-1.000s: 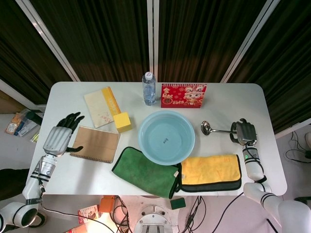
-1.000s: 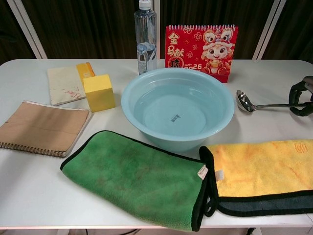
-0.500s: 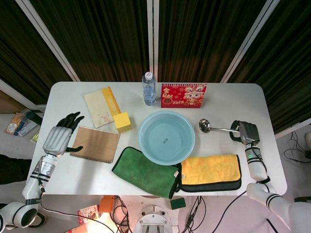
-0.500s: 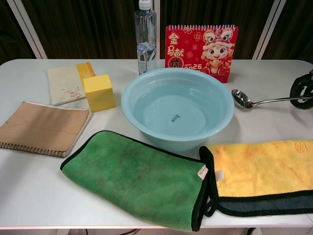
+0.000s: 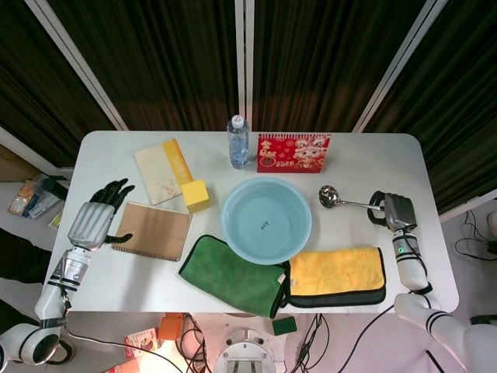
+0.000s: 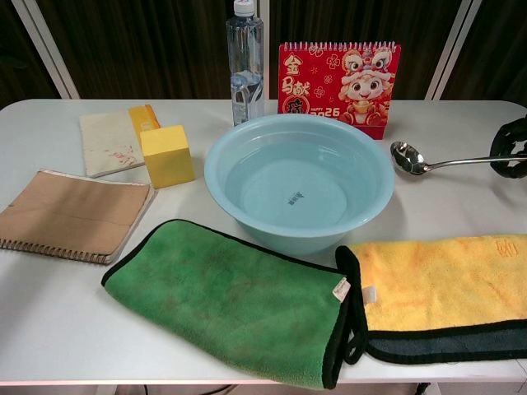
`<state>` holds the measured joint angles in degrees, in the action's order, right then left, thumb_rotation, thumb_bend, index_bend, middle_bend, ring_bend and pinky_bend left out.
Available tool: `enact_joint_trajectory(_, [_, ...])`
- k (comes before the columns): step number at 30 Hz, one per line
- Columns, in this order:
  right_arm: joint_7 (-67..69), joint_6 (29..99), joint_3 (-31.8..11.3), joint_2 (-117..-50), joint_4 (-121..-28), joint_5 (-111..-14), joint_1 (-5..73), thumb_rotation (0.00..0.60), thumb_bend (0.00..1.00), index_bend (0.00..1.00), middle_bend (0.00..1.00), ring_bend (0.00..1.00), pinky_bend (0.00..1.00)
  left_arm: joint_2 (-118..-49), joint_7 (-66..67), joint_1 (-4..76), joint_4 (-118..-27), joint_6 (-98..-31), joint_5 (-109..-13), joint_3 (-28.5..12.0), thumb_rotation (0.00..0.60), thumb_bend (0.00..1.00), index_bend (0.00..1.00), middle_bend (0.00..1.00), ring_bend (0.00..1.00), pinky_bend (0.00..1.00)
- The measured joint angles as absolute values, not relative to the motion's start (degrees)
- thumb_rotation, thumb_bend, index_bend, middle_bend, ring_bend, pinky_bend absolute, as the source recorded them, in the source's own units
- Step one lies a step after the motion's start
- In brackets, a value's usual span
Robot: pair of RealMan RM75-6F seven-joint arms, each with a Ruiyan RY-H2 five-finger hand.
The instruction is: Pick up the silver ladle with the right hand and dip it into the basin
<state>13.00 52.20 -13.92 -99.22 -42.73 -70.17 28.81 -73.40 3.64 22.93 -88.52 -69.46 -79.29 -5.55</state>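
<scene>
The silver ladle hangs level above the table to the right of the light blue basin, its bowl close to the basin's right rim but outside it. My right hand grips the far end of the ladle's handle at the table's right side. The basin holds clear water. My left hand hovers open over the table's left edge, fingers spread, beside a brown notebook.
A green cloth and a yellow cloth lie in front of the basin. Behind it stand a water bottle and a red calendar. A yellow block and a cream booklet lie at the back left.
My right hand has lifted the ladle off the table and raised it a little; its bowl now sits higher and nearer the basin's rim. The left hand has not moved.
</scene>
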Motion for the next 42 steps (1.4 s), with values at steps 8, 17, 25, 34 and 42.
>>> enact_joint_trajectory(8, [15.9, 55.6, -14.2, -98.2, -44.5, -71.3, 28.2, 0.600, 0.54, 0.81, 0.61, 0.79, 0.92, -73.0, 3.7, 22.8, -89.1, -69.9, -79.4, -5.6, 0.600, 0.04, 0.11, 0.01, 0.02, 0.18])
enact_joint_trajectory(17, [16.7, 62.2, -14.8, -93.8, -53.4, -73.8, 27.2, 0.600, 0.54, 0.82, 0.62, 0.81, 0.92, -72.6, 3.4, 22.3, -89.4, -70.7, -79.8, -5.5, 0.600, 0.04, 0.11, 0.01, 0.02, 0.18])
enact_joint_trajectory(25, [11.1, 67.2, -15.0, -87.2, -67.5, -76.5, 26.4, 0.600, 0.54, 0.86, 0.62, 0.81, 0.92, -72.5, 2.2, 22.1, -89.0, -71.0, -80.2, -5.4, 0.600, 0.04, 0.11, 0.01, 0.02, 0.18])
enact_joint_trajectory(34, [-2.3, 64.8, -13.3, -84.1, -76.3, -78.3, 29.3, 0.600, 0.54, 0.87, 0.62, 0.81, 0.92, -72.7, 0.8, 21.8, -88.3, -71.2, -80.6, -5.3, 0.600, 0.04, 0.11, 0.01, 0.03, 0.18])
enact_joint_trajectory(42, [-9.9, 62.0, -11.5, -86.6, -75.8, -80.1, 33.5, 0.600, 0.54, 0.87, 0.62, 0.81, 0.92, -72.5, -0.5, 21.8, -87.6, -71.2, -80.6, -5.5, 0.600, 0.04, 0.11, 0.01, 0.02, 0.18])
